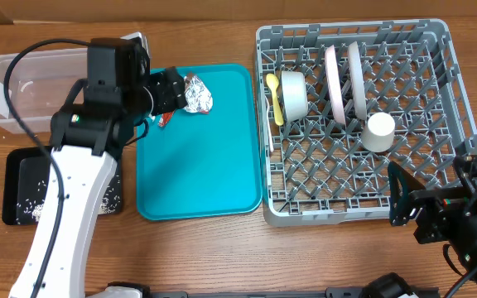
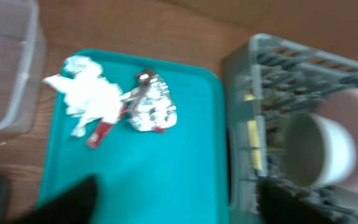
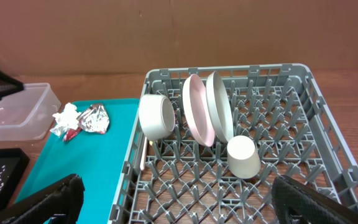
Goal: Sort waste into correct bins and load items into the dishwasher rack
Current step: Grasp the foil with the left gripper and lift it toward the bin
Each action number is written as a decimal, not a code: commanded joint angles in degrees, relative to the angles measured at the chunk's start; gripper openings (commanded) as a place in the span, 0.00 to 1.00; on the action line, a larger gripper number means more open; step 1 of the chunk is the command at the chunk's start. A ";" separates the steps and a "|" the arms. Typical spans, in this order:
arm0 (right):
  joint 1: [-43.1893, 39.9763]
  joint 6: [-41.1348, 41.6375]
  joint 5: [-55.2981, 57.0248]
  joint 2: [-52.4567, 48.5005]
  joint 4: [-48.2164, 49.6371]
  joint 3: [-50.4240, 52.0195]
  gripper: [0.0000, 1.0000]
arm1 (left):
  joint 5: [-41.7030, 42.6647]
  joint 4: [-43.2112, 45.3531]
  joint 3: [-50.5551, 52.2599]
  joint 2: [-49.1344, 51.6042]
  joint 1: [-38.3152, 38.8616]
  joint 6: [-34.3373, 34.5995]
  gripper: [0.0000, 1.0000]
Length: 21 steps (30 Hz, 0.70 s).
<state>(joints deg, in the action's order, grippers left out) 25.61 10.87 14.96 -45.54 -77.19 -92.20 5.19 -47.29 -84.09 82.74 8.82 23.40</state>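
Observation:
The crumpled white napkin point(image 2: 86, 93) and the silver foil wrapper with red print point(image 2: 151, 107) lie side by side at the far end of the teal tray point(image 1: 197, 174). My left gripper point(image 1: 175, 91) is open and empty, hovering over the tray just short of the foil point(image 1: 198, 93); it hides the napkin from overhead. The grey rack point(image 1: 404, 99) holds a pale bowl point(image 1: 294, 93), yellow spoon point(image 1: 273, 98), two upright plates point(image 1: 335, 83) point(image 1: 356, 79), a white cup point(image 1: 379, 132) and a white fork point(image 3: 143, 157). My right gripper point(image 3: 179, 205) is open and empty at the rack's near edge.
A clear tub point(image 1: 23, 87) stands at the far left. In front of it a black tray point(image 1: 16, 178) holds white rice-like grains point(image 1: 30, 211). The teal tray lies between the bins and the rack.

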 commanded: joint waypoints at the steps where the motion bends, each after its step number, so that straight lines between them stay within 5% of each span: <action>1: 0.26 -0.02 -0.02 0.22 0.31 -0.04 1.00 | -2.60 2.16 -0.31 3.54 -0.17 -6.49 0.81; 2: 0.26 -0.02 -0.02 0.22 0.31 -0.04 1.00 | -2.95 3.78 -0.31 4.83 -0.17 -7.85 0.74; 8: 0.26 -0.02 -0.02 0.22 0.31 -0.04 1.00 | -3.54 11.72 -0.46 14.82 -0.13 -13.18 0.73; 21: 0.26 -0.02 -0.02 0.22 0.31 -0.04 1.00 | -4.57 22.27 -0.46 31.91 1.11 -18.73 0.82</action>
<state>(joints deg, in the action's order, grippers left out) 25.61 10.92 14.96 -45.54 -77.14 -92.20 2.13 -26.13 -84.09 112.53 9.41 7.79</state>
